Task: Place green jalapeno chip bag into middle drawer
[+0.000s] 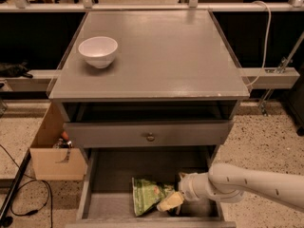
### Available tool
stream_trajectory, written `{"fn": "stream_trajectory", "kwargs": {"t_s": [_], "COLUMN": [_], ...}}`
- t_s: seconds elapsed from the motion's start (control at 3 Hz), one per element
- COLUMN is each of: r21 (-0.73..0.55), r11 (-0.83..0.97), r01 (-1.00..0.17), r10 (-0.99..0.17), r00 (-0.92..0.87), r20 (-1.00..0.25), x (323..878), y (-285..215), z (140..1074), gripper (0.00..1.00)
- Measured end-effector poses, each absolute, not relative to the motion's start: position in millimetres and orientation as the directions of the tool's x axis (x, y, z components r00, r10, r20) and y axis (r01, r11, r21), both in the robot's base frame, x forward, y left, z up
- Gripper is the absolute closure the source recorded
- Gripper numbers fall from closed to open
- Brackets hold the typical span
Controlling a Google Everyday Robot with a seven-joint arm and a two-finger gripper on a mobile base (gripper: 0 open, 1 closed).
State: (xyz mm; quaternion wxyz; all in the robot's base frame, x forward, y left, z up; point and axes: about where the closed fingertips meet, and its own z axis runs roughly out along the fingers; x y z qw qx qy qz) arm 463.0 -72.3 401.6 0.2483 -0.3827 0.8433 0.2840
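The green jalapeno chip bag (pixel 147 194) lies crinkled on the grey floor of the pulled-out middle drawer (pixel 107 205), about midway across and near its front edge. My gripper (pixel 172 199) reaches in from the right, low inside the drawer, and its pale tip is at the bag's right edge. The white arm (pixel 251 184) crosses the drawer's right wall. The gripper is open and does not hold the bag.
A white bowl (pixel 98 51) stands on the grey cabinet top at the left. A closed drawer front with a round knob (pixel 150 137) sits above the open drawer. A cardboard box (pixel 52 151) stands on the floor at the left, with cables near it.
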Motion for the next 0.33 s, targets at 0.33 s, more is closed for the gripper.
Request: {"fn": "stream_trajectory", "kwargs": {"t_s": [0.33], "r21": [0.289], "r11": [0.546], "r01": [-0.787], "r10": [-0.504], "r00": [-0.584], "r20": [-0.636], "x": [463.0], "y": [-72.2], "z": [401.6], "gripper": [0.00]}}
